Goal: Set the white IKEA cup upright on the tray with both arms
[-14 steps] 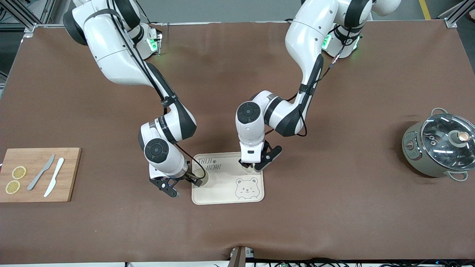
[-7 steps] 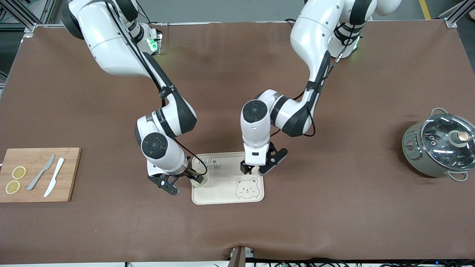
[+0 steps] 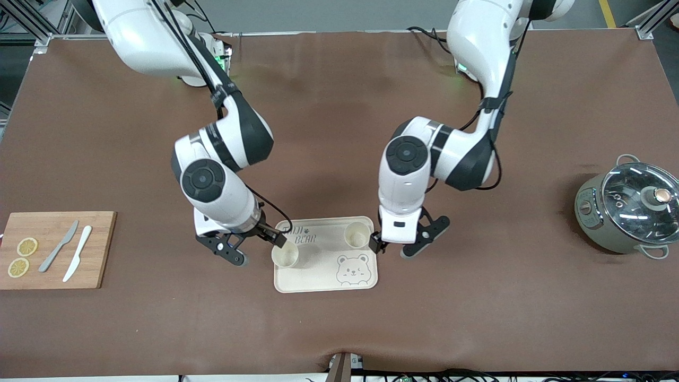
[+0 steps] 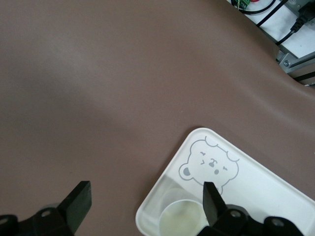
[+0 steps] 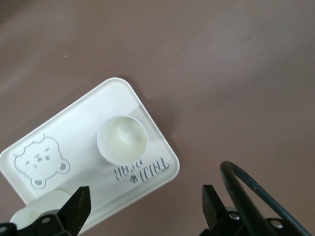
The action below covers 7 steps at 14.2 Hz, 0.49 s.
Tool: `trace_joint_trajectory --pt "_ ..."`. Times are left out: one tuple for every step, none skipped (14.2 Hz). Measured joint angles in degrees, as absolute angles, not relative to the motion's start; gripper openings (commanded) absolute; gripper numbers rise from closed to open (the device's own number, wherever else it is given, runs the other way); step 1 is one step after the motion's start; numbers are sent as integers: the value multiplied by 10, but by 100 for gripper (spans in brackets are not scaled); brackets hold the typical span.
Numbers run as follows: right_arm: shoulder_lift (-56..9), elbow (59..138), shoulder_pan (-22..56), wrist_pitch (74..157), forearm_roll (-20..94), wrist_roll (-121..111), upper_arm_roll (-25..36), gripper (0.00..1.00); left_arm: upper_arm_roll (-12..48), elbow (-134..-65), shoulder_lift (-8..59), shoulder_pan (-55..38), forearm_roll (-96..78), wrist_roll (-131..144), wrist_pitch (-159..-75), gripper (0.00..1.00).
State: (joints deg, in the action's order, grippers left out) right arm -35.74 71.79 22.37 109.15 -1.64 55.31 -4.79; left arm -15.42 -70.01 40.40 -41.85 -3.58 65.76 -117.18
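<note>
Two white cups are already upright, mouths up, on the tray [image 3: 318, 268], mid-desk toward the camera-side edge: cup A [image 3: 285, 255] at the tray's rim toward the right arm's end, cup B [image 3: 356, 235] near the tray corner toward the left arm's end, A nearer the camera. The right gripper [image 3: 253, 246] hangs over the tray edge beside cup A, fingers spread wide and holding nothing. The left gripper [image 3: 399, 245] hangs over the tray edge beside cup B, also wide and empty. The black fingertips of each gripper are already well above the cup rims. Sideways drift at this height would not clip a cup, though A has little tray left before the rim. The surface is a smooth brown mat, slightly buckled at the camera-side edge. A cutting board [image 3: 101, 265] with two knives and lemon slices sits at the right arm's end, and a lidded pot [image 3: 626, 207] at the left arm's end, both well apart. There are aluminium frame posts at the base-side corners and cables along the camera-side edge.
</note>
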Motion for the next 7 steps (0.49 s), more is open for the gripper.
trace_joint_trajectory --pt "-340 717 223 1066 -16 536 -48 100 -154 -700 390 -409 -44 632 -1150 100" --pt "-322 716 220 1039 -16 516 -47 100 -154 -701 376 -400 -49 606 -1128 100" --pt "-301 715 215 1009 -16 489 -45 100 -154 -702 361 -390 -50 581 -1107 100" --pt "-279 715 206 978 -16 456 -43 100 -154 -704 347 -380 -52 556 -1089 100" --pt "-256 714 192 950 -16 422 -42 100 -154 -709 334 -372 -53 531 -1074 100" --pt "-233 714 173 922 -16 382 -41 100 -154 -715 320 -363 -53 507 -1061 100" --pt "-212 714 153 898 -16 341 -40 100 -154 -722 306 -355 -53 483 -1052 100"
